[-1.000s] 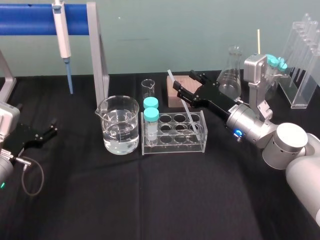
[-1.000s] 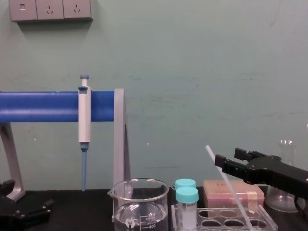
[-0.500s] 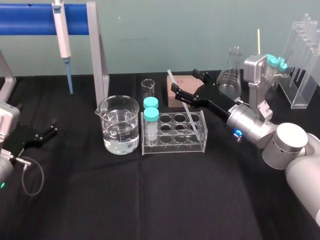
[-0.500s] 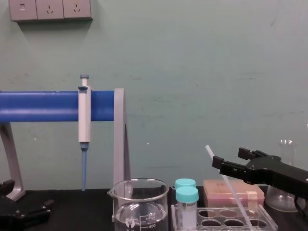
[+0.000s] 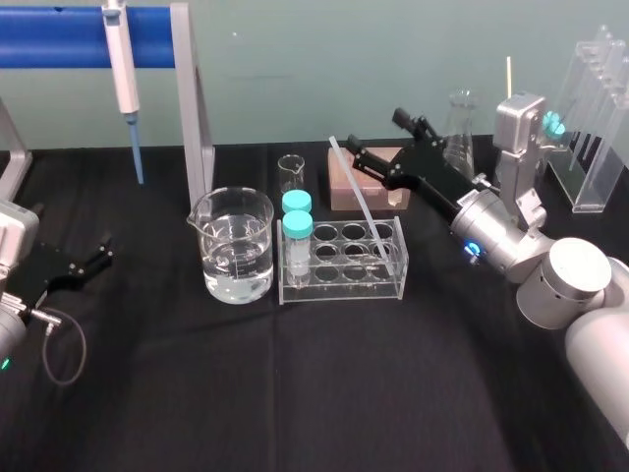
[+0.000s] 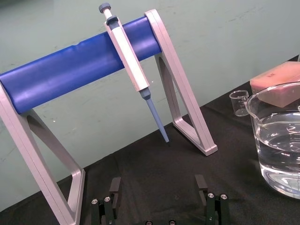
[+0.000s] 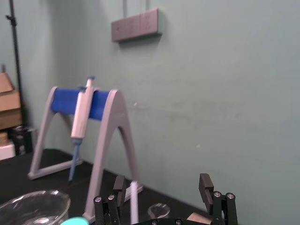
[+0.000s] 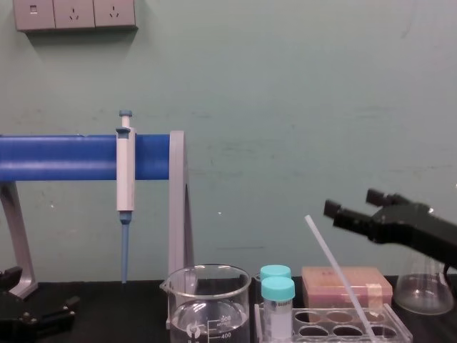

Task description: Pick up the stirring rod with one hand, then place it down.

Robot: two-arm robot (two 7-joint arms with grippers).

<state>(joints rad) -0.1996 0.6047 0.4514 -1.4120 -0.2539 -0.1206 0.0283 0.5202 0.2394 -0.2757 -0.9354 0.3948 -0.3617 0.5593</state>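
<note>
The stirring rod [image 5: 359, 202] is a thin whitish stick leaning in the clear tube rack [image 5: 393, 285], with its top tilted back and to the left. It also shows in the chest view, stirring rod [image 8: 339, 275], and close by in the right wrist view, stirring rod [image 7: 134, 202]. My right gripper [image 5: 377, 136] hangs open just above and to the right of the rod's top, not touching it; it is also seen as right gripper [image 8: 351, 203] and right gripper [image 7: 161, 185]. My left gripper [image 5: 90, 258] rests open at the table's left, also seen as left gripper [image 6: 158, 187].
A water-filled beaker [image 5: 236, 246] stands left of the rack, which holds two teal-capped tubes [image 5: 297, 231]. A pipette [image 5: 123, 69] hangs on a blue-barred stand [image 5: 192, 118]. Behind the rack are a small beaker [image 5: 291, 175], a pink block [image 5: 344, 187] and a conical flask [image 5: 460, 123].
My right gripper has opened wide and risen up and back to the right, away from the rod. The rod stays leaning in the rack. The left arm has not moved.
</note>
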